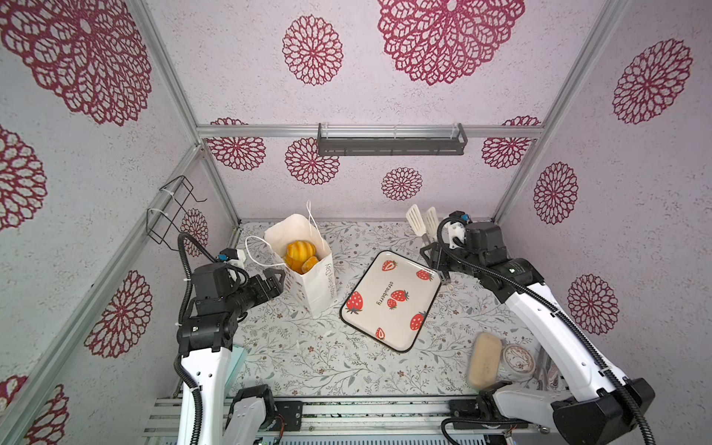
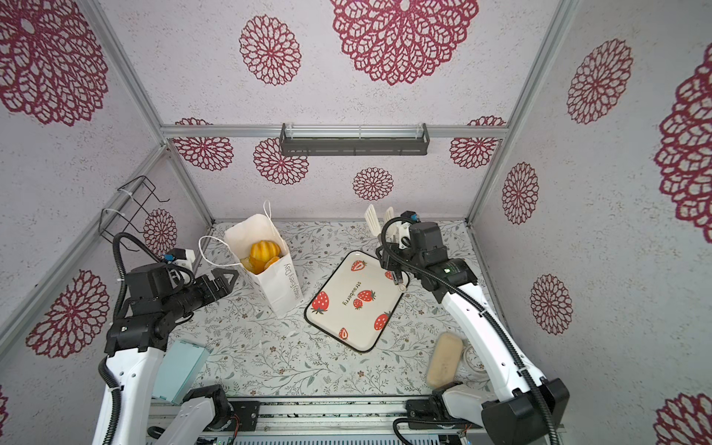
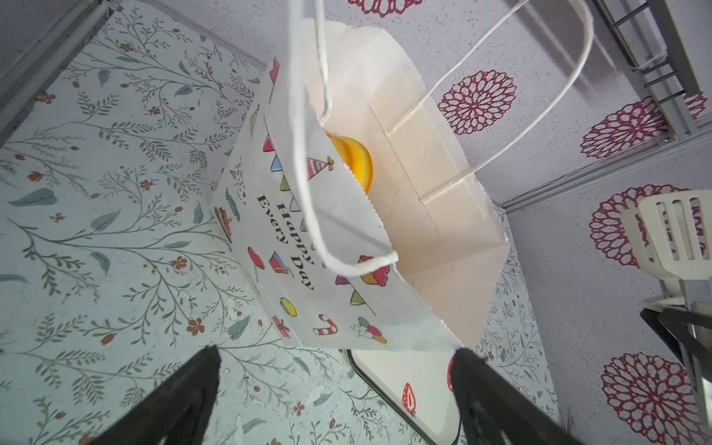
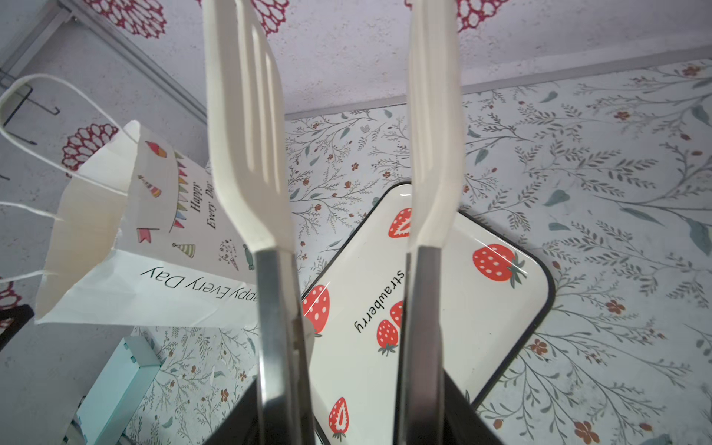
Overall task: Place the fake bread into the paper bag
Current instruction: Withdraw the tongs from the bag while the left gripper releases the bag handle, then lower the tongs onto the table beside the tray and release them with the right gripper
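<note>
Left gripper (image 1: 275, 285): jaws wide, empty, just beside the near-left wall of the paper bag (image 1: 314, 287). Bag upright at far left, mouth open; thin paper, likely light and easily tipped. Fake bread (image 1: 299, 254) sits inside it; none seen on the tray (image 1: 370, 319) or the table. Pieces look glossy, light, probably slippery: take across the ridged middle. Right gripper (image 1: 435, 262) clamps the tongs (image 1: 420, 221), blades apart and empty, far right.

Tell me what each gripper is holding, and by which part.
Right gripper: the white tongs, clamped around their metal handles. Left gripper: nothing; its jaws stand open beside the paper bag.
</note>
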Tool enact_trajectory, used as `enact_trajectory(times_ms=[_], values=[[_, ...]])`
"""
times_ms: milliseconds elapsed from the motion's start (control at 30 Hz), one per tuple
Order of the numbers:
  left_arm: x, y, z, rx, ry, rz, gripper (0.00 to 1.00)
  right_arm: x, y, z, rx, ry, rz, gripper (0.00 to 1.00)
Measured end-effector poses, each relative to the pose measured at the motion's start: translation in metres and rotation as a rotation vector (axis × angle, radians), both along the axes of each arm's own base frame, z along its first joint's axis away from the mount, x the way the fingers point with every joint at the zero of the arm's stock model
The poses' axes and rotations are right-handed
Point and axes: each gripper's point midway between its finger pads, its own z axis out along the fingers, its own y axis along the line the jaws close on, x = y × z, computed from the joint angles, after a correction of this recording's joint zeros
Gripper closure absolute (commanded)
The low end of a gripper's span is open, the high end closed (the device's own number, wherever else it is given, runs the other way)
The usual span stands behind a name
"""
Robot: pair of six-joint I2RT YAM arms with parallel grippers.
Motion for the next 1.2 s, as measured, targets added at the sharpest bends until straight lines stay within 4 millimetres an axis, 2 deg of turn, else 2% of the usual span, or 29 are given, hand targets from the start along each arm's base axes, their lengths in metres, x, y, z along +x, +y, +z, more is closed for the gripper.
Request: enact_trajectory(times_ms=[133, 400, 567, 833, 1067, 1200], values=[[-0.001, 0.004, -0.018, 0.02, 0.076, 0.012, 0.03, 0.004, -0.03, -0.018, 0.014, 0.043, -0.086, 0.5], [-0.001, 0.016, -0.031, 0.067, 0.131, 0.066, 0.03, 0.01, -0.076, -0.056, 0.023, 0.132, -0.213, 0.5], [0.0, 0.027, -0.048, 0.101, 0.171, 0.118, 0.03, 0.017, -0.09, -0.076, 0.02, 0.165, -0.257, 0.5], [0.015, 0.041, -0.067, 0.144, 0.214, 0.167, 0.03, 0.029, -0.111, -0.119, -0.023, 0.246, -0.331, 0.5], [0.023, 0.048, -0.084, 0.165, 0.248, 0.189, 0.03, 0.041, -0.126, -0.14, -0.077, 0.273, -0.392, 0.5], [0.028, 0.053, -0.09, 0.18, 0.257, 0.202, 0.03, 0.047, -0.135, -0.16, -0.122, 0.308, -0.428, 0.5]])
